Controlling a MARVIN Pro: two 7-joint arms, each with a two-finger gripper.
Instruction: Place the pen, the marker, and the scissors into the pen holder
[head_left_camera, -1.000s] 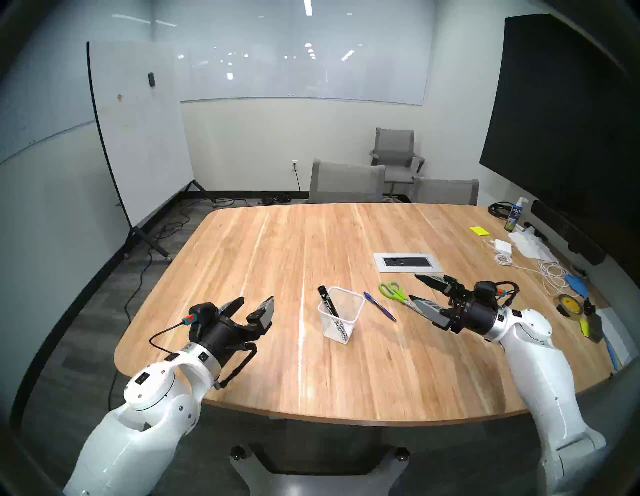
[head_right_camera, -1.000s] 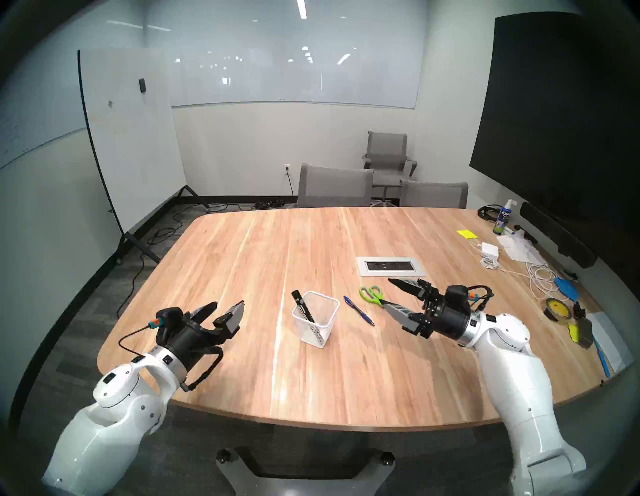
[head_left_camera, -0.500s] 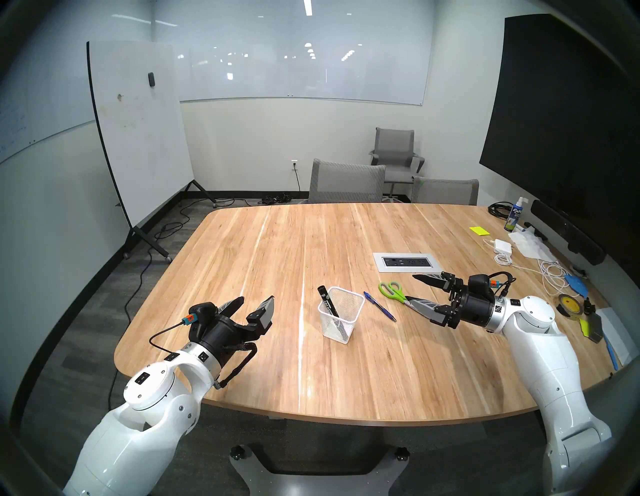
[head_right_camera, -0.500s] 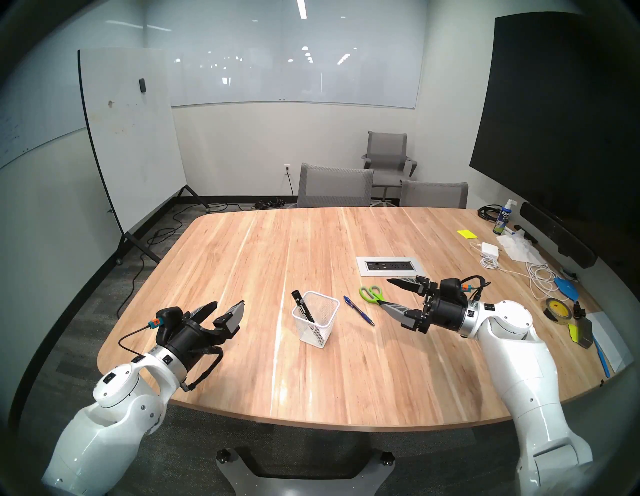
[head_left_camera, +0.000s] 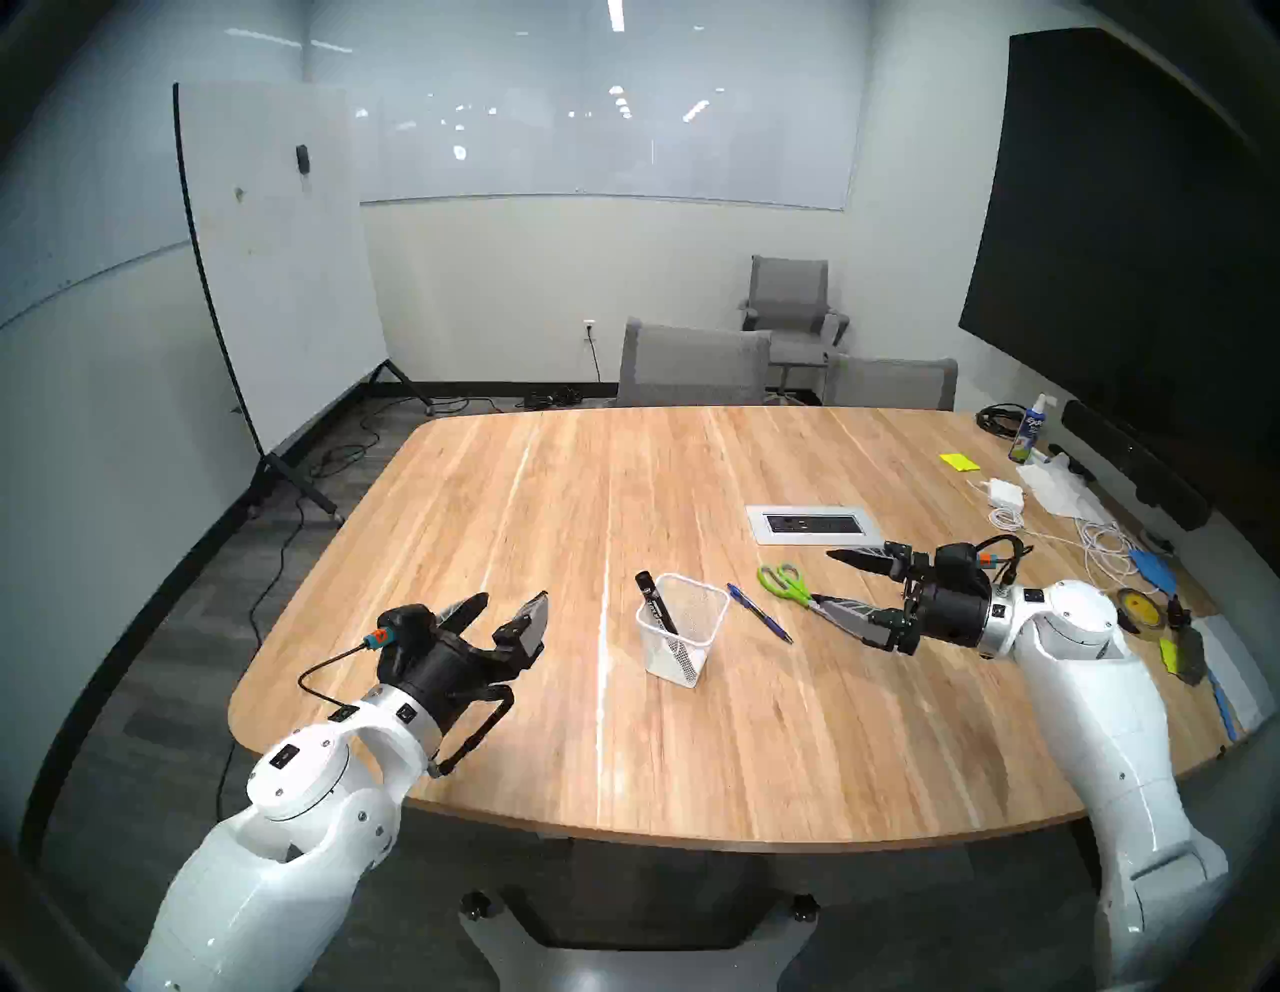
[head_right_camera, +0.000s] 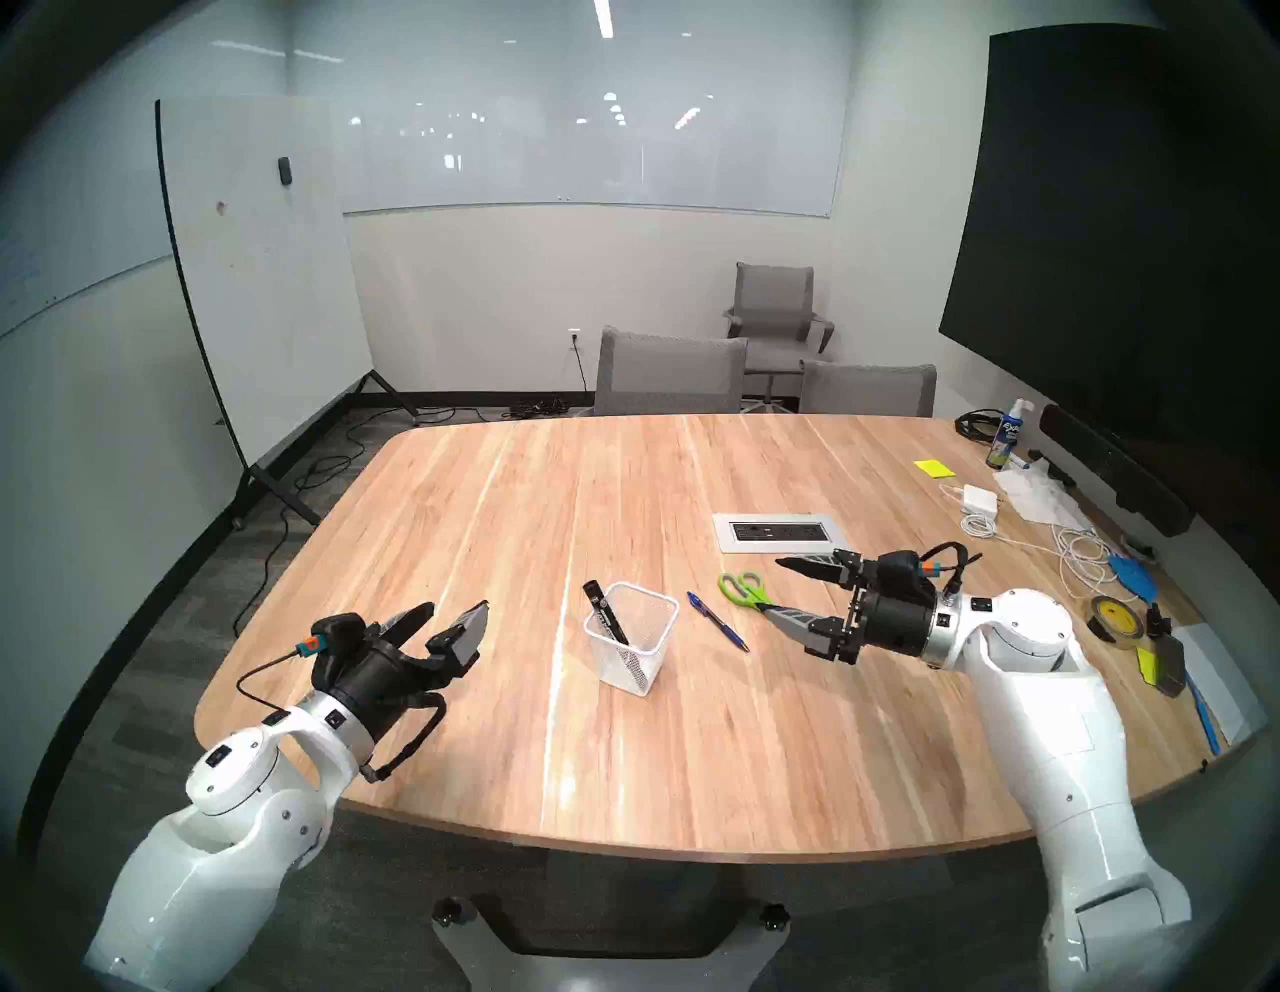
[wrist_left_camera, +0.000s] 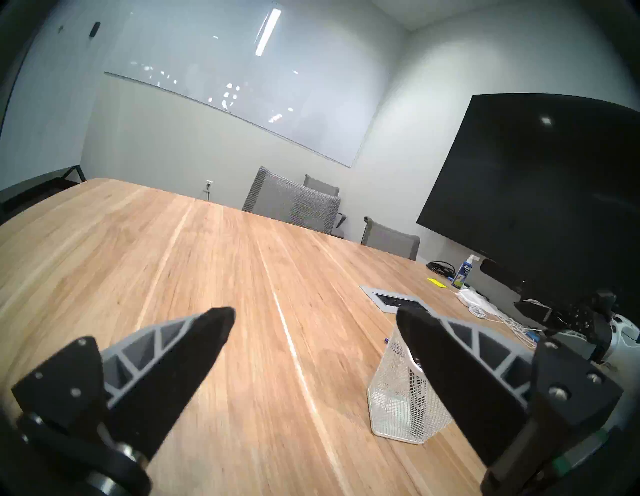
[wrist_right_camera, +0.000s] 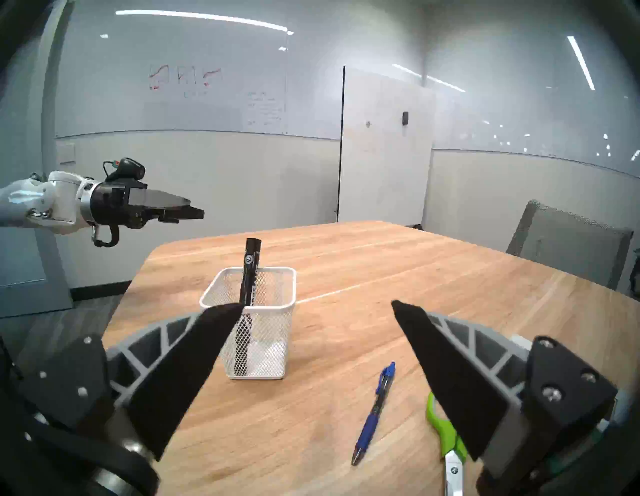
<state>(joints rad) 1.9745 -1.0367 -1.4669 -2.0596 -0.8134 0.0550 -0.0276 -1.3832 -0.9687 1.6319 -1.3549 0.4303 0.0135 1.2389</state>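
Observation:
The white wire-mesh pen holder (head_left_camera: 682, 634) (head_right_camera: 634, 644) stands upright on the wooden table. The black marker (head_left_camera: 654, 603) (wrist_right_camera: 251, 270) stands tilted inside it, cap end sticking out. The blue pen (head_left_camera: 758, 613) (wrist_right_camera: 375, 408) lies on the table right of the holder (wrist_right_camera: 266, 332). The green-handled scissors (head_left_camera: 786, 583) (wrist_right_camera: 445, 429) lie right of the pen. My right gripper (head_left_camera: 824, 575) (wrist_right_camera: 316, 304) is open and empty, held well above the table near the scissors. My left gripper (head_left_camera: 512, 597) (wrist_left_camera: 315, 311) is open and empty, left of the holder (wrist_left_camera: 398, 398).
A recessed power outlet panel (head_left_camera: 814, 524) sits behind the scissors. Cables, a white charger (head_left_camera: 1004, 492), a tape roll (head_left_camera: 1136, 609) and a spray bottle (head_left_camera: 1028, 433) crowd the table's right edge. Grey chairs (head_left_camera: 692, 364) stand at the far side.
My right arm's elbow has swung outward to the right and the wrist has levelled, with the open gripper staying near the scissors. The left arm and the objects have not moved.

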